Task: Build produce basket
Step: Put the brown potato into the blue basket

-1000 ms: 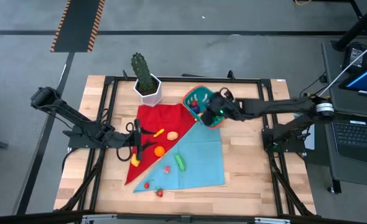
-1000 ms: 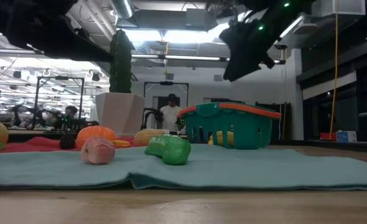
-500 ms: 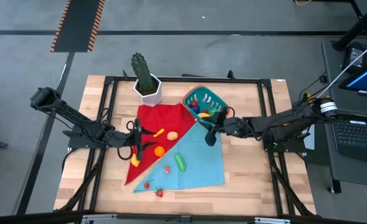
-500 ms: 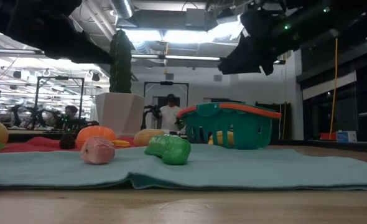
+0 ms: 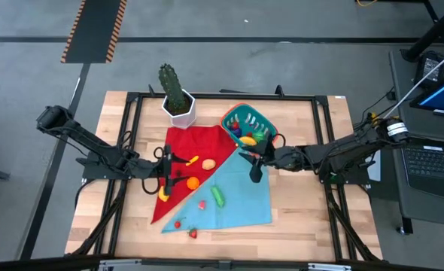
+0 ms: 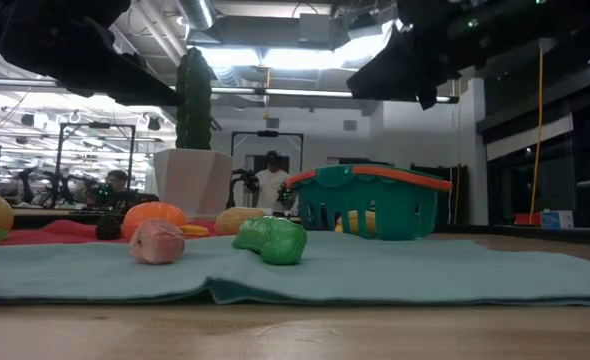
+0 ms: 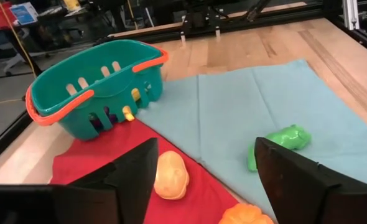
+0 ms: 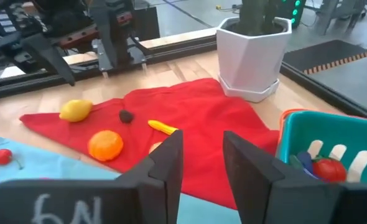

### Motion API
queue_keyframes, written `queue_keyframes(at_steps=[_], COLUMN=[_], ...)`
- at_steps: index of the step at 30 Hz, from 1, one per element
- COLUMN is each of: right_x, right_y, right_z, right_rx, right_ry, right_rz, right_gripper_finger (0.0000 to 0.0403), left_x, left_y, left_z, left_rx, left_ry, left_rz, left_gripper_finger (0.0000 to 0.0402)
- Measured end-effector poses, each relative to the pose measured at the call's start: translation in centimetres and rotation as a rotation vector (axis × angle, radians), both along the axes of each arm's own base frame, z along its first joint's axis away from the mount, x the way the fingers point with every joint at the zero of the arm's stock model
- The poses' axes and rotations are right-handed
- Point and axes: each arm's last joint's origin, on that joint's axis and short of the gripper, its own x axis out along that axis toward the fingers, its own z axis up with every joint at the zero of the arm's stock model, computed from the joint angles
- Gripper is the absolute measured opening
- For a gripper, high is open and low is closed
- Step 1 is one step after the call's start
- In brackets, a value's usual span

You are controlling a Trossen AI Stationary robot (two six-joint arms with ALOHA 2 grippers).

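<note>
The teal basket (image 5: 244, 122) with an orange-red rim stands at the far middle and holds several pieces, one of them red (image 8: 325, 169). More produce lies on the red cloth (image 5: 184, 143) and the teal cloth (image 5: 244, 196): a tan piece (image 7: 171, 175), an orange (image 5: 193, 181), a yellow piece (image 5: 163, 193), a green one (image 7: 277, 143), a pink one (image 5: 202, 204) and red berries (image 5: 178, 223). My left gripper (image 7: 205, 180) is open at the red cloth's left edge, facing the tan piece. My right gripper (image 8: 202, 165) hangs narrowly open and empty over the teal cloth near the basket.
A white hexagonal pot with a cactus (image 5: 178, 102) stands at the far edge, left of the basket. A black frame (image 5: 132, 98) borders the wooden table. The near right part of the teal cloth (image 5: 256, 207) lies bare.
My right gripper has drawn back from above the basket toward the table's near edge, tipping up from a steep downward slant to nearly level. It now hangs over the teal cloth beside the basket. The produce and the basket have stayed put.
</note>
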Motion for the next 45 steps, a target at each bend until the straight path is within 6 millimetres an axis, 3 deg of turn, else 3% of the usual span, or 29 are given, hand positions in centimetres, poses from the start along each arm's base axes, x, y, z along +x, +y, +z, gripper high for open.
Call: queue_keyframes(at_steps=[12, 15, 22, 30, 35, 45], right_x=[-0.2, -0.3, -1.0, -4.1, -5.8, -7.5], right_y=[-0.1, -0.1, -0.1, -0.5, -0.6, -0.8], right_z=[-0.6, -0.8, -1.4, -3.0, -3.0, -4.0], right_rx=[0.02, 0.002, -0.012, 0.027, 0.055, 0.062], right_ry=[0.056, 0.081, 0.091, -0.026, -0.123, -0.118], right_rz=[-0.009, 0.0, 0.055, 0.121, 0.2, 0.212], right_gripper_finger=[0.0115, 0.0115, 0.0111, 0.0075, 0.0054, 0.0047], left_x=[0.3, 0.8, 3.3, 7.3, 9.3, 12.0], left_y=[0.8, 1.4, 3.1, 4.8, 5.6, 6.2], left_z=[-0.1, 0.0, 1.4, 0.9, 0.9, 1.5], left_rx=[-0.032, -0.086, -0.114, -0.162, -0.165, -0.193], left_ry=[0.005, 0.021, 0.072, 0.207, 0.348, 0.563], left_rz=[0.028, -0.034, -0.007, -0.045, -0.042, -0.03], left_gripper_finger=[0.026, 0.026, 0.026, 0.026, 0.026, 0.026])
